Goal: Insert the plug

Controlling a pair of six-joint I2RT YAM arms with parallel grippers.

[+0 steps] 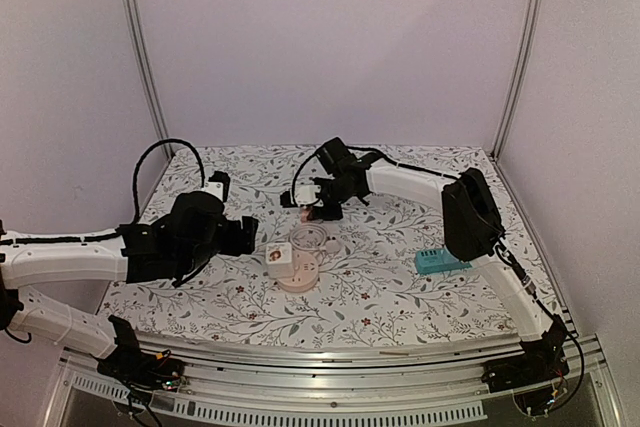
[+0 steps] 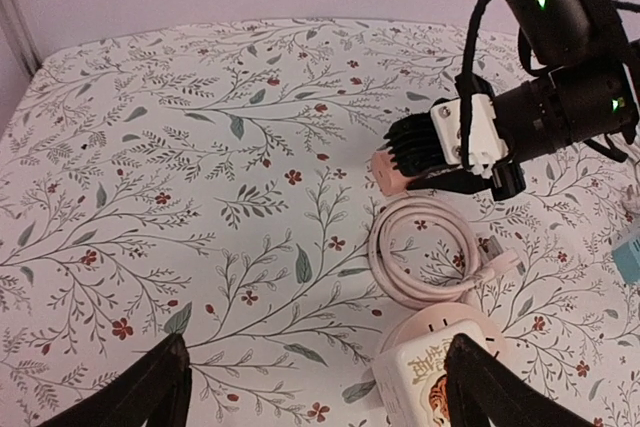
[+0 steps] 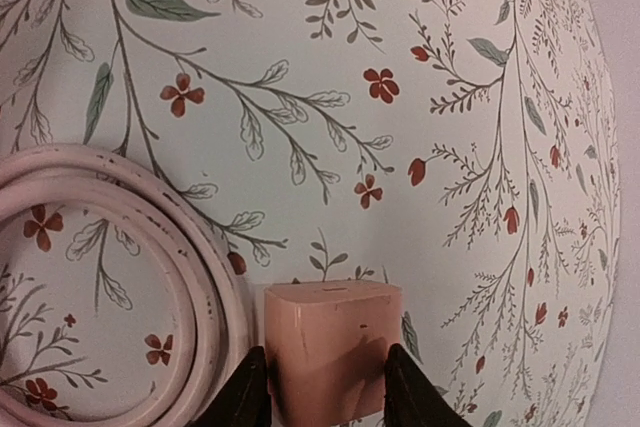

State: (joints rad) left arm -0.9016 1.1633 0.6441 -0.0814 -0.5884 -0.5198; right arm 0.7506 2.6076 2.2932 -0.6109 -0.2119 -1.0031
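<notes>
Right gripper [image 3: 325, 392]: pressed onto both sides of pink plug [image 3: 330, 342]; fingertips cut off at lower edge
Plug position: just beside coiled cable [image 3: 110, 287]; prongs hidden
Left gripper [image 2: 315, 387]: spread wide, holding nothing; socket cube [image 2: 432, 379] between fingers, partly cropped

Left claw [image 2: 318, 392] spread wide; right claw [image 3: 325, 387] pinched.

Smooth, matt plastic plug [image 3: 331, 342]

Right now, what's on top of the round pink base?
A white cube adapter with a tiger picture sits on the round pink base. Whatever lies beneath the cube is covered.
</notes>
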